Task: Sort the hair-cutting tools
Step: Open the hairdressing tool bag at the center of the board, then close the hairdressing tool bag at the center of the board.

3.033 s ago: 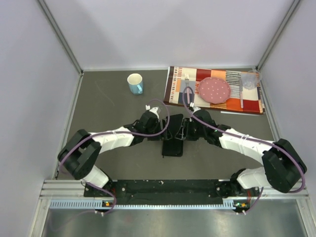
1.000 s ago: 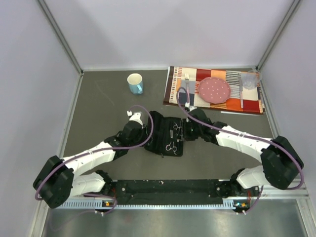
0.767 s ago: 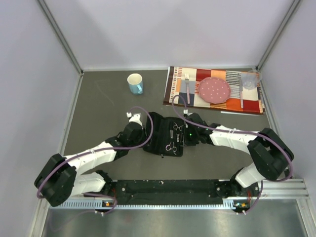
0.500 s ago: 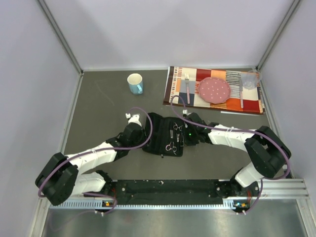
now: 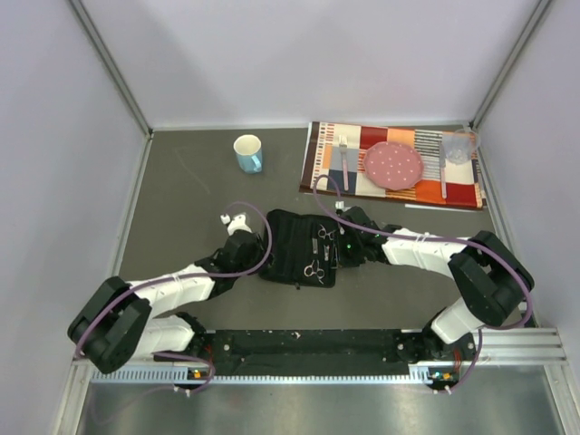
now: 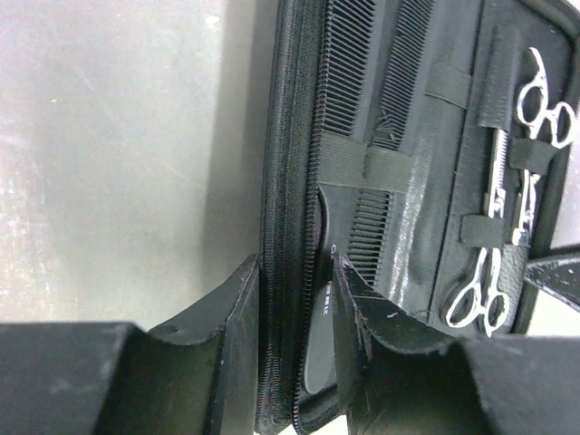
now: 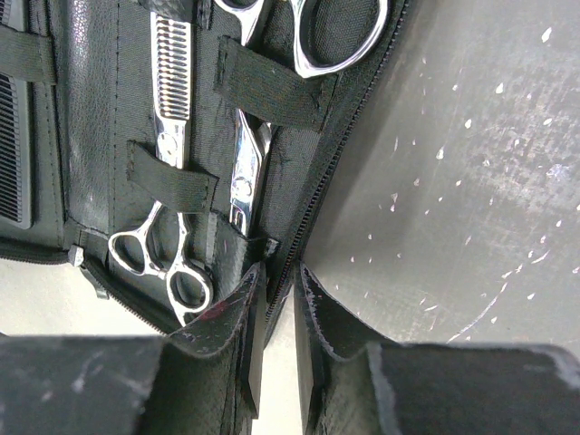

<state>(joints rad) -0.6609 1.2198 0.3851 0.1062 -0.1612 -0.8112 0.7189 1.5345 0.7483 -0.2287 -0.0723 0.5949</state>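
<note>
- Overhead: a black zip case (image 5: 288, 245) lies open on the grey desk (image 5: 190, 190), just beyond the two arm bases. The left arm (image 5: 186, 279) reaches its left edge and the right arm (image 5: 412, 252) its right edge. On the case's right half glint silver scissors (image 5: 323, 237), with a second pair (image 5: 313, 270) nearer the bases. Farther back stand a mug (image 5: 247, 152) and a striped placemat (image 5: 317, 154) carrying a pink plate (image 5: 393, 163), a fork (image 5: 343, 156) and a clear cup (image 5: 458, 147).
- Left wrist: the left fingers (image 6: 236, 313) are clenched on the case's zip rim, one finger outside it and one inside. In this half a handled comb (image 6: 340, 72) and a flat comb (image 6: 399, 82) lie side by side under an elastic strap. The handled comb's smooth dark end lies just beside the inner finger. Both scissors sit strapped in the far half.
- Right wrist: the right fingers (image 7: 317, 317) pinch the opposite zip edge, which runs up between them. Toothed scissors (image 7: 169, 82) and plain scissors (image 7: 243, 172) lie side by side under elastic straps and point opposite ways. The toothed pair's loops are near the fingers, and the plain pair's loops are at the far end.
</note>
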